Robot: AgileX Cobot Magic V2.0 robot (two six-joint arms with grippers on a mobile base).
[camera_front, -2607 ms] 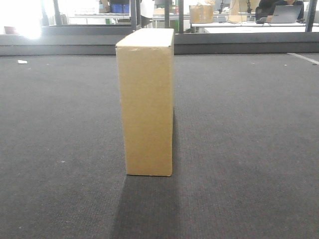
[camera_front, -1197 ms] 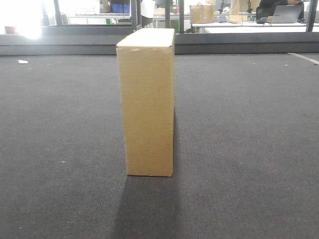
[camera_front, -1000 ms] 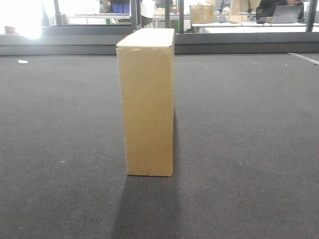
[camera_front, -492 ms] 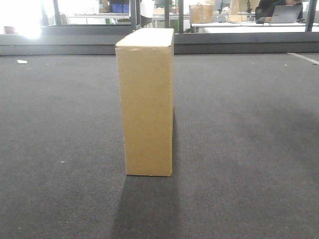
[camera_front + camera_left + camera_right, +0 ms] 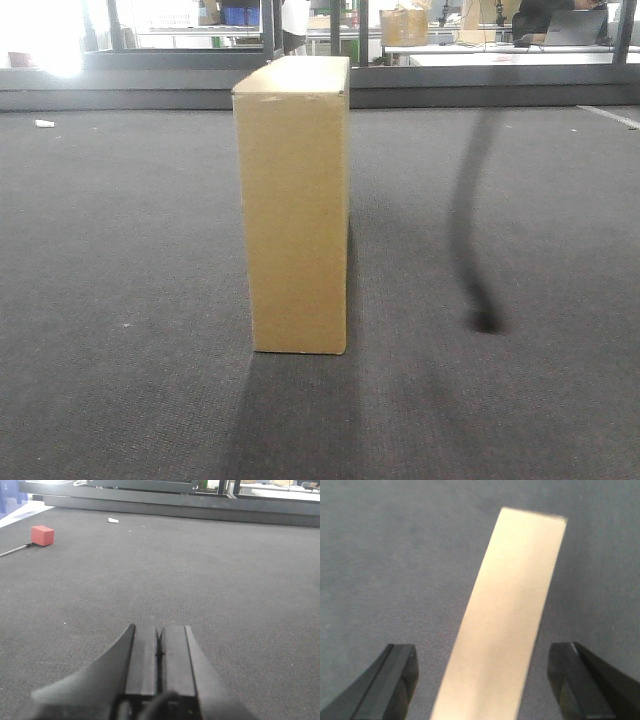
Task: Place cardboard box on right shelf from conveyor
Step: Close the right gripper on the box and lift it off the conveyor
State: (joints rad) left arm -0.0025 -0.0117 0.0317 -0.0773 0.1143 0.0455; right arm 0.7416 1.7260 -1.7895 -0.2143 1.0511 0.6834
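Right now the box [image 5: 295, 210] stands up tall on the belt [image 5: 120, 250]. Its thin side faces the front view. It is near the middle of the belt, and nothing touches it. A dark, bent cable hangs just to the right of the box in that view. A dark rim [image 5: 150, 90] runs behind the belt. Far back, a brown carton [image 5: 405, 27] sits on a tabletop [image 5: 520, 58].

The left tool [image 5: 159, 647] is closed. Its 2 fingers [image 5: 142, 650] press flat together and hold nothing. It hangs low over bare belt. Far off, near the top left of its view, a red block [image 5: 42, 535] lies with a thin rod [image 5: 15, 550] at its side. A small white scrap [image 5: 114, 520] lies near the rim.

The right tool [image 5: 487, 680] is open wide. It looks down on the top of the box, which is blurry here. The box top sits between the 2 fingers [image 5: 395, 680] with a gap on each side, so the tool does not grip it.
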